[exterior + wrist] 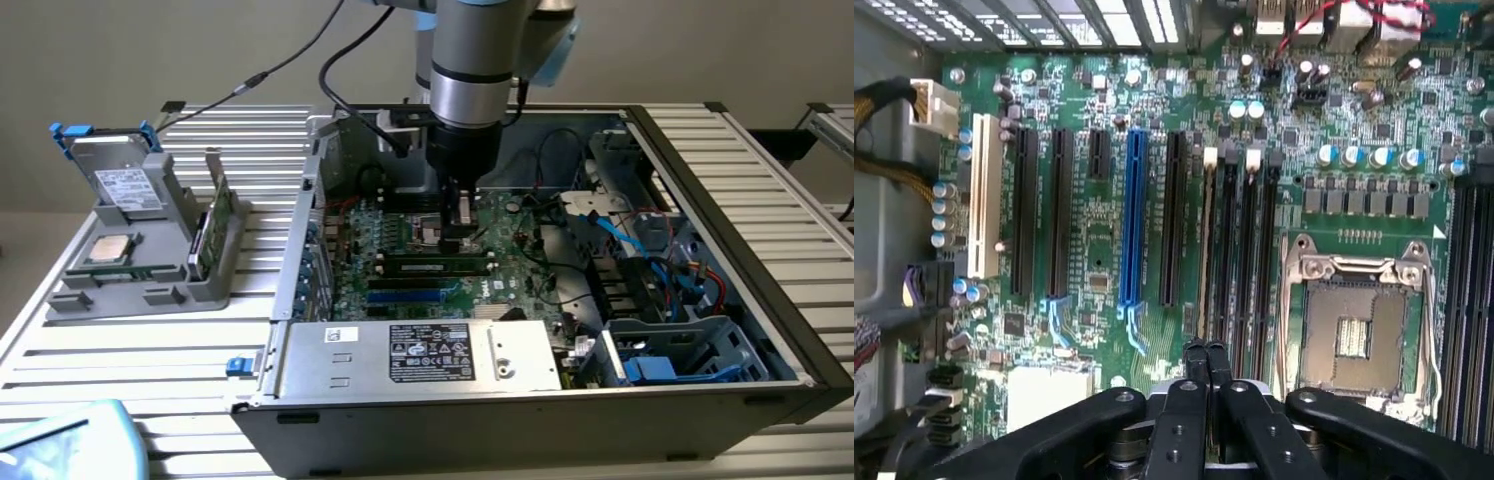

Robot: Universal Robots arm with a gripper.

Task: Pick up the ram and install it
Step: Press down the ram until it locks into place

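Ram (434,266): you are looking at a long, narrow green stick with a row of flat dark chips along its face. It stands on edge in one of the long black slots of the motherboard (400,240), inside the open computer case (747,200).
Ram from the wrist: you see it edge-on as a thin tan-green line (1206,250) in the slot with a white clip at its end.
Gripper (461,232): your black metal fingers are pressed together with nothing between them. They hang just over the slot area by the ram; you cannot tell whether they touch it.
Gripper from the wrist: the tips (1206,362) meet in line with the ram's slot.
Motherboard surface (1094,250): glossy green, studded with small round silver capacitors. It is crossed by parallel black slots and one blue slot (1134,215).
CPU socket (1354,320): square, with a bright metal frame, beside the memory slots.
Power supply (427,355): dull silver sheet-metal box with a black label.
Holder (160,285): grey moulded plastic on the ribbed metal table (134,350). It sits to the exterior view's left of the case.
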